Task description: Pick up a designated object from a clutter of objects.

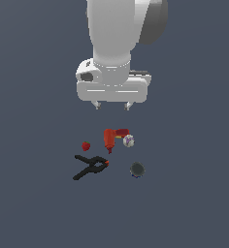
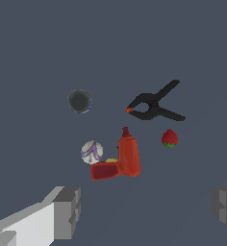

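The tiny red strawberry (image 1: 86, 146) lies on the dark floor at the exterior view's left of the clutter; it also shows in the wrist view (image 2: 170, 138). My gripper (image 1: 112, 105) hangs open and empty well above the clutter, its fingertips (image 2: 67, 211) wide apart. Beneath it lie the red drill-like tool (image 1: 111, 138) (image 2: 121, 161), the whitish patterned ball (image 1: 128, 141) (image 2: 92, 152), the black clamp with a red tip (image 1: 90, 166) (image 2: 155, 103) and the dark round object (image 1: 137, 169) (image 2: 79, 101). The strawberry sits apart from the drill and clamp.
The floor (image 1: 34, 193) is a plain dark grey surface all around the small cluster. The arm's white body (image 1: 114, 38) rises above the gripper in the exterior view.
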### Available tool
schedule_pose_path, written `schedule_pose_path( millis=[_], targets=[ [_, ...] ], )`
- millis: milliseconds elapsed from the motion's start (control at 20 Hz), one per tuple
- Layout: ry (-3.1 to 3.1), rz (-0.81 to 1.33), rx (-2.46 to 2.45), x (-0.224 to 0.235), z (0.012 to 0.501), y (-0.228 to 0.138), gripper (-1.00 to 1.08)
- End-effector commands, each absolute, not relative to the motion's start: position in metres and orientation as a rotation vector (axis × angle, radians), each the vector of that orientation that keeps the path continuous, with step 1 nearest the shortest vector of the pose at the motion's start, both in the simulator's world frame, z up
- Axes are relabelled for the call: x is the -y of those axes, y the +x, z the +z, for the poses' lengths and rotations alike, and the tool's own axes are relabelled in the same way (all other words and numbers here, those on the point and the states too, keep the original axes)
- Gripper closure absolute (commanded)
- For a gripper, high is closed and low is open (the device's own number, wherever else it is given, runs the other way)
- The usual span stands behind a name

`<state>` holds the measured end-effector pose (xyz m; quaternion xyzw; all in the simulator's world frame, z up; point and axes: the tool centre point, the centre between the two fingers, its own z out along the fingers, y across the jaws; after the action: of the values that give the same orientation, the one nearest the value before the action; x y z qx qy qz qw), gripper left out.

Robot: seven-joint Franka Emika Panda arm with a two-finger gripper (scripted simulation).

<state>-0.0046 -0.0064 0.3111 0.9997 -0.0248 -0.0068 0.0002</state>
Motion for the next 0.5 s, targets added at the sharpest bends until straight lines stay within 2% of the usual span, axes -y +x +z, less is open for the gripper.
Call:
schedule_pose_path(
  millis=[0, 450],
  targets=[
    [3.14, -0.021, 0.078, 0.006, 0.311, -0.005, -0.92],
    [3.124, -0.04, 0.151, 0.026, 0.309, -0.002, -0.92]
  ],
)
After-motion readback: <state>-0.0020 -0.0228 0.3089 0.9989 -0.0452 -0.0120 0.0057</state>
